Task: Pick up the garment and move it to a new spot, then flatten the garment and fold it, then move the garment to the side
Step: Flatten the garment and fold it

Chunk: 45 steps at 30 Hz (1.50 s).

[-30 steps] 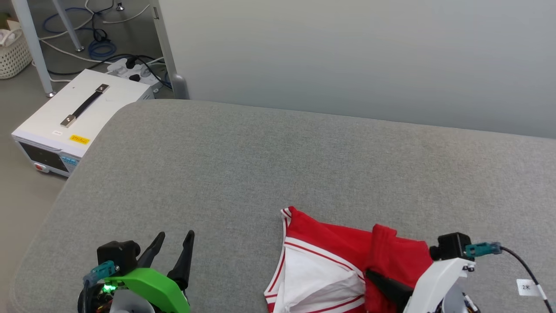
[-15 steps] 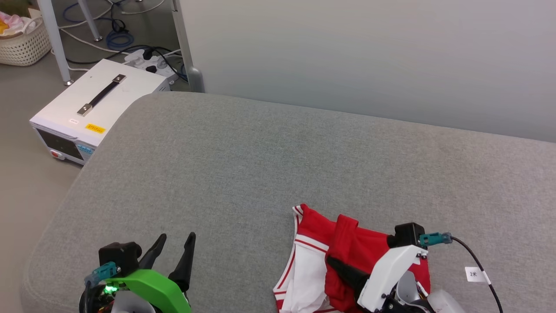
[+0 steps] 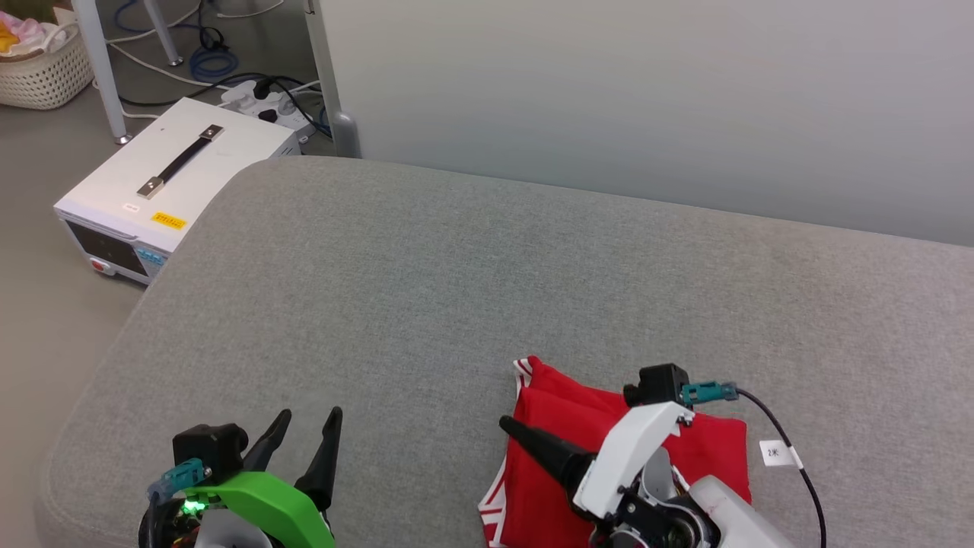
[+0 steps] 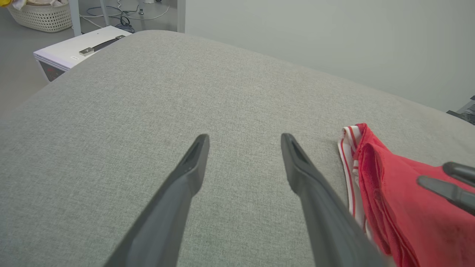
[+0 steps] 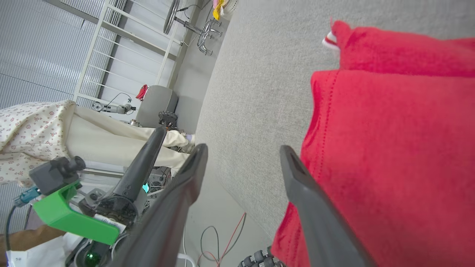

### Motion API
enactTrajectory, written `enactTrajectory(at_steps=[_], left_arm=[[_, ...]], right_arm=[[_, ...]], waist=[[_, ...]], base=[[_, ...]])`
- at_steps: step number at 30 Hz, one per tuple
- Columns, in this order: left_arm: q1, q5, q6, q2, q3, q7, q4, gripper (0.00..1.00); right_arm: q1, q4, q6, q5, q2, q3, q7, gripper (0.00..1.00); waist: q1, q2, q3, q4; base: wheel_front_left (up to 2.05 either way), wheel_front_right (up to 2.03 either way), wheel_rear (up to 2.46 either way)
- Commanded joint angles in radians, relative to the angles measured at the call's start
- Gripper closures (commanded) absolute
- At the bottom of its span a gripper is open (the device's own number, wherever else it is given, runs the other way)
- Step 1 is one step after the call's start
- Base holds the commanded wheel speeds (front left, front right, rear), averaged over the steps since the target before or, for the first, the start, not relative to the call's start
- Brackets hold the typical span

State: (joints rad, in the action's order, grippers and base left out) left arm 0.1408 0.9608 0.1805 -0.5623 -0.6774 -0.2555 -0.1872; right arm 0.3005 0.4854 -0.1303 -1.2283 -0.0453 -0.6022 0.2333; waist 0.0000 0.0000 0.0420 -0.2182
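The garment [image 3: 559, 415] lies as a folded red bundle near the front edge of the grey padded table [image 3: 456, 281]. White-and-red striped trim shows along its left edge. My right gripper [image 3: 511, 426] reaches leftward over it. In the right wrist view the right gripper [image 5: 243, 150] is open with nothing between its fingers, and the red garment [image 5: 389, 148] lies beside and under one finger. My left gripper [image 3: 308, 415] stands open over bare table to the garment's left. The left wrist view shows the left gripper [image 4: 245, 138] apart from the garment [image 4: 393, 193].
A white equipment box [image 3: 175, 175] with a black handle sits on the floor off the table's left corner. Behind it are a power strip and cables [image 3: 251, 95] and a wicker basket [image 3: 42, 65]. A grey partition [image 3: 647, 99] stands behind the table.
My right gripper swept left across the garment, carrying a red layer over the white part, then opened and let go. The head camera shifted slightly. The left gripper stayed put.
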Motion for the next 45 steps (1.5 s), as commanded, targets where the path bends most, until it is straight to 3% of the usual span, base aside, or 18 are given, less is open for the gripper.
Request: enactTrajectory(at_steps=[1, 5, 10, 16, 22, 28, 34, 39, 45], left_arm=[[-0.001, -0.013, -0.001, 0.001, 0.002, -0.003, 0.003, 0.00], [-0.004, -0.021, -0.002, 0.006, 0.009, -0.004, 0.015, 0.00], [-0.006, -0.042, -0.005, 0.017, 0.034, -0.005, 0.034, 0.00], [-0.017, -0.109, -0.017, 0.051, 0.100, -0.006, 0.072, 0.00], [-0.048, -0.203, -0.049, 0.103, 0.188, -0.006, 0.113, 0.00], [-0.092, -0.307, -0.094, 0.172, 0.295, -0.006, 0.148, 0.00], [-0.138, -0.389, -0.150, 0.241, 0.370, -0.006, 0.155, 0.00], [-0.173, -0.448, -0.200, 0.291, 0.420, -0.006, 0.146, 0.00], [-0.193, -0.522, -0.249, 0.333, 0.451, -0.006, 0.117, 0.00]], right_arm=[[0.035, 0.009, 0.000, 0.011, -0.005, -0.003, -0.016, 0.00], [0.086, 0.035, 0.000, 0.149, -0.014, 0.030, -0.046, 0.00], [0.121, -0.011, 0.000, 0.409, -0.121, 0.086, -0.111, 0.00], [0.092, -0.134, 0.000, 0.675, -0.253, 0.203, -0.173, 0.00], [-0.013, -0.284, 0.000, 0.810, -0.307, 0.336, -0.238, 0.00], [-0.161, -0.420, 0.000, 0.896, -0.274, 0.489, -0.313, 0.00], [-0.312, -0.524, 0.000, 0.949, -0.171, 0.611, -0.382, 0.00], [-0.395, -0.575, 0.000, 0.985, -0.094, 0.662, -0.410, 0.00], [-0.431, -0.573, 0.000, 1.017, -0.064, 0.663, -0.411, 0.00]], waist=[[0.0000, 0.0000, 0.005, 0.012], [0.0000, 0.0000, 0.010, 0.036], [0.0000, 0.0000, 0.012, 0.066], [0.0000, 0.0000, 0.011, 0.103], [0.0000, 0.0000, 0.008, 0.127], [0.0000, 0.0000, 0.006, 0.135], [0.0000, 0.0000, 0.009, 0.139], [0.0000, 0.0000, 0.012, 0.144], [0.0000, 0.0000, 0.015, 0.149]], base=[[0.00, 0.00, 0.00], [0.00, 0.00, 0.00], [0.00, 0.00, 0.00], [0.00, 0.00, 0.00], [0.00, 0.00, 0.00], [0.00, 0.00, 0.00], [0.00, 0.00, 0.00], [0.00, 0.00, 0.00], [0.00, 0.00, 0.00]])
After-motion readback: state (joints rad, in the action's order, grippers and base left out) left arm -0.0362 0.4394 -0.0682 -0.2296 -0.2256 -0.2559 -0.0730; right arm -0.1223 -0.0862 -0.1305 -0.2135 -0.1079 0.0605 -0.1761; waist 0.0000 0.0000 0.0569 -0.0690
